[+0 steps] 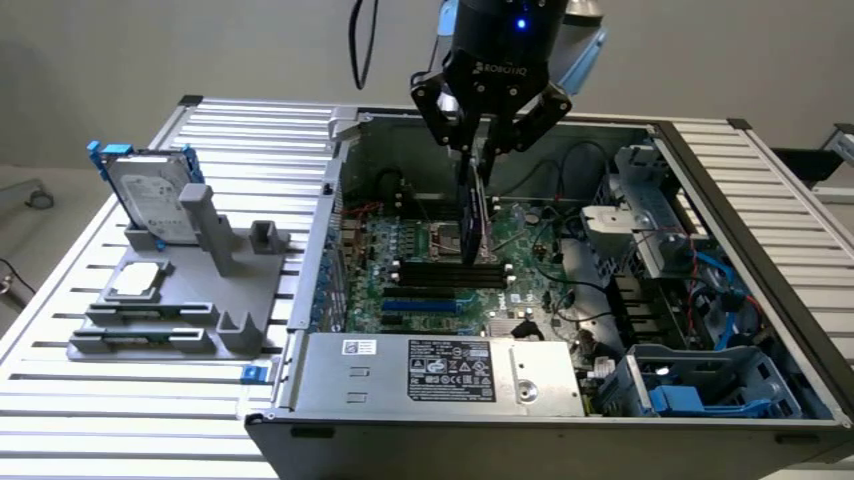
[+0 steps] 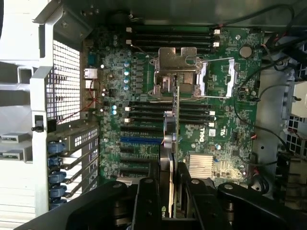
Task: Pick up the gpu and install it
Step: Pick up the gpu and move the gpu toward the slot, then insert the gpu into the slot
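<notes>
The gpu (image 1: 473,215) hangs edge-on, upright, inside the open computer case, over the middle of the large green motherboard (image 1: 541,275). My gripper (image 1: 483,150) is shut on its upper edge, one finger on each face. In the wrist view the gpu (image 2: 174,139) appears as a thin strip running out from between my gripper (image 2: 171,189) fingers (image 2: 147,201), with its far end above the memory slots and the CPU socket (image 2: 175,72). The card's lower edge is apart from the board; I cannot tell how far.
The case's side wall (image 1: 331,210) and drive cage (image 1: 654,215) flank the motherboard. A silver power supply (image 1: 441,368) sits at the case's front. On the exterior view's left, a grey fixture (image 1: 174,300) carries a hard drive in a blue frame (image 1: 150,195).
</notes>
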Motion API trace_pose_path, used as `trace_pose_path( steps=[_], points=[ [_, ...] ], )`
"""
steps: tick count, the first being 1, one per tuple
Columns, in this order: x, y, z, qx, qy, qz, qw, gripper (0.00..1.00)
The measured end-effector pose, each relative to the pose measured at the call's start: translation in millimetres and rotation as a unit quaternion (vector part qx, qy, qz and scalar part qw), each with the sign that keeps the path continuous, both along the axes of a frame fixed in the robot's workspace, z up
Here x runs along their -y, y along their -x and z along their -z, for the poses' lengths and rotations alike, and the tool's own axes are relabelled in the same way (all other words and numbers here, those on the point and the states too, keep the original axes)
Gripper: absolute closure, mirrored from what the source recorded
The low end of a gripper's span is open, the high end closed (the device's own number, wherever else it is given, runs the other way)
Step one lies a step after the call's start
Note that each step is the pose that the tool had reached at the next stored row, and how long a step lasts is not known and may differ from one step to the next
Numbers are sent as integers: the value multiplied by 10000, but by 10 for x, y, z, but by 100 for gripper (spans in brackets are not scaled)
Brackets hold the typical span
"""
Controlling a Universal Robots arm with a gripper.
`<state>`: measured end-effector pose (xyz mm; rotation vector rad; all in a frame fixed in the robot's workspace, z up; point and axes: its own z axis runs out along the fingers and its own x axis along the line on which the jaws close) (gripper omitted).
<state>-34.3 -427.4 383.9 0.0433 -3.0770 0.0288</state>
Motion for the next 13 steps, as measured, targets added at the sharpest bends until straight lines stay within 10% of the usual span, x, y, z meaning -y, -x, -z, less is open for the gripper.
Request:
trace_pose_path(
  steps=[13],
  points=[
    [-3, 0, 2, 0, 0, 0, 10000, 74]
  ],
)
